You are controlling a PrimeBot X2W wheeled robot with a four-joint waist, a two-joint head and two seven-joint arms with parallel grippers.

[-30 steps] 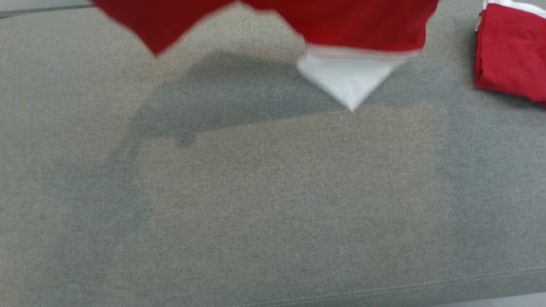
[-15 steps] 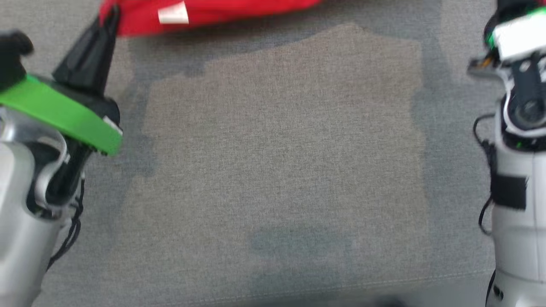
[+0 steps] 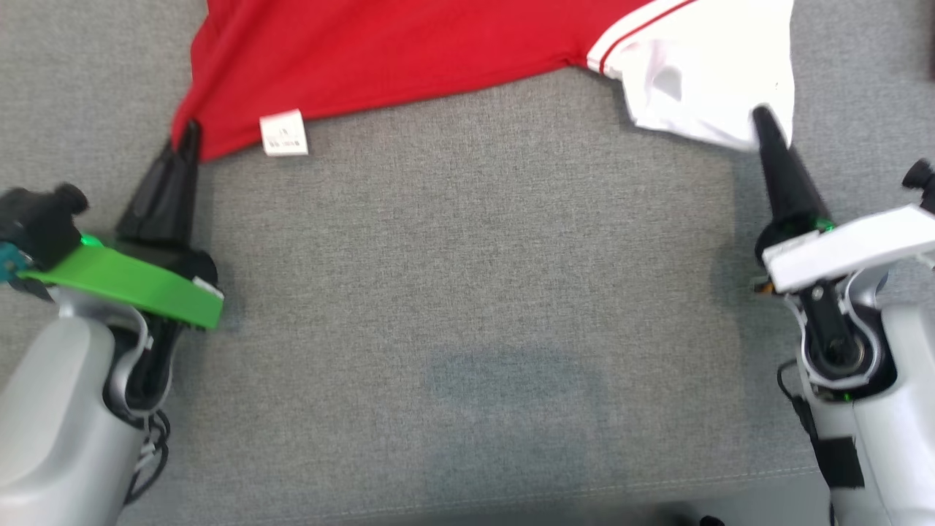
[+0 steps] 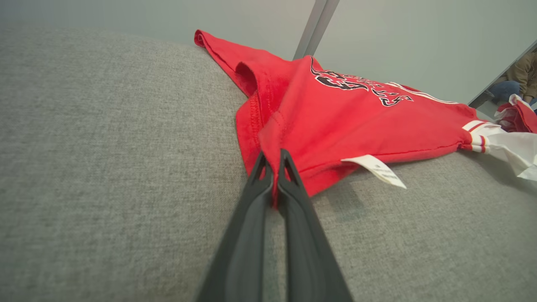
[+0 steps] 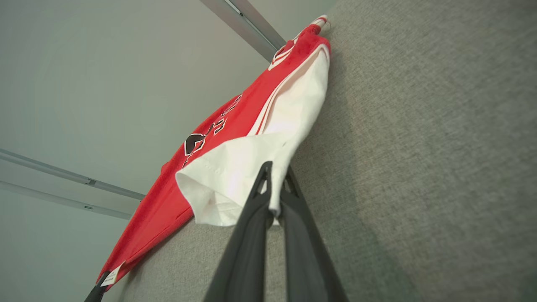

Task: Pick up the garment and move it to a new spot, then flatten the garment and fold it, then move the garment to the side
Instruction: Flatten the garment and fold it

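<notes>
The garment (image 3: 409, 51) is a red T-shirt with white sleeves and a black print, lying spread across the far part of the grey cushion. My left gripper (image 3: 188, 135) is shut on its red hem corner, near a white care label (image 3: 284, 134). In the left wrist view the garment (image 4: 348, 121) is pinched between the closed fingers of the left gripper (image 4: 275, 161). My right gripper (image 3: 763, 117) is shut on the white sleeve (image 3: 712, 80). The right wrist view shows the garment (image 5: 235, 167) clamped at the sleeve edge by the right gripper (image 5: 275, 174).
The grey fabric cushion (image 3: 467, 307) fills the near area, with its front seam (image 3: 657, 486) low in the head view. More red and white cloth (image 4: 518, 115) lies at the far right of the left wrist view, beside a seated person (image 4: 520, 79).
Both arms have moved down, coming into the head view. The garment, held hanging a second ago, now lies spread on the cushion, drawn nearer, with both grippers still shut on it.
</notes>
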